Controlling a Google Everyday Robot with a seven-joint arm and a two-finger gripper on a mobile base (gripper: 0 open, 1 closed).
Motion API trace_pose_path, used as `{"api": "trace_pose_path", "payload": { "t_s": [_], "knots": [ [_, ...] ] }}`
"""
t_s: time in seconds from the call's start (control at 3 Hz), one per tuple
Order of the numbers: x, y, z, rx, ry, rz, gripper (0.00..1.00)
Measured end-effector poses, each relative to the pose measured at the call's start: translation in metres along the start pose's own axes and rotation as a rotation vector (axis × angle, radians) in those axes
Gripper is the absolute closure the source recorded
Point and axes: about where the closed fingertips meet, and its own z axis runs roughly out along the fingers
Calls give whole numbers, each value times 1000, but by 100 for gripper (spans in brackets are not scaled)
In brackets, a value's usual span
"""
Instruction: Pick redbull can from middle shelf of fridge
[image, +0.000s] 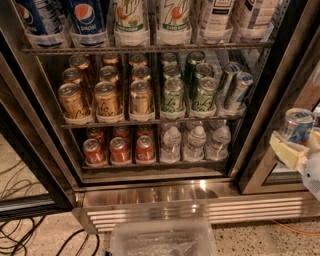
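The fridge (200, 200) stands open in front of me. Its middle shelf (150, 121) is a dark wire rack with gold cans (106, 97) on the left and green cans (174, 94) in the middle. Two slim blue-and-silver redbull cans (235, 87) lean at its right end. My gripper (295, 147) is at the right edge of the view, outside the fridge and in front of the door frame. It is shut on another redbull can (297, 125), held upright with its silver top showing. One cream finger (286, 150) lies across the can's lower part.
The top rack holds large Pepsi and 7UP bottles (130, 20). The bottom rack holds red cans (120, 148) and small water bottles (196, 142). A clear plastic bin (162, 240) sits on the floor below the louvred panel. Black cables (20, 235) lie at the lower left.
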Motion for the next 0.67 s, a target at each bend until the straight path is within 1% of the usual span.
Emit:
{"api": "trace_pose_path", "payload": {
  "t_s": [0.33,0.67],
  "knots": [
    [0,22,-3,-142,18,-25,100],
    [0,11,1,-254,49,-92,100]
  ]
}}
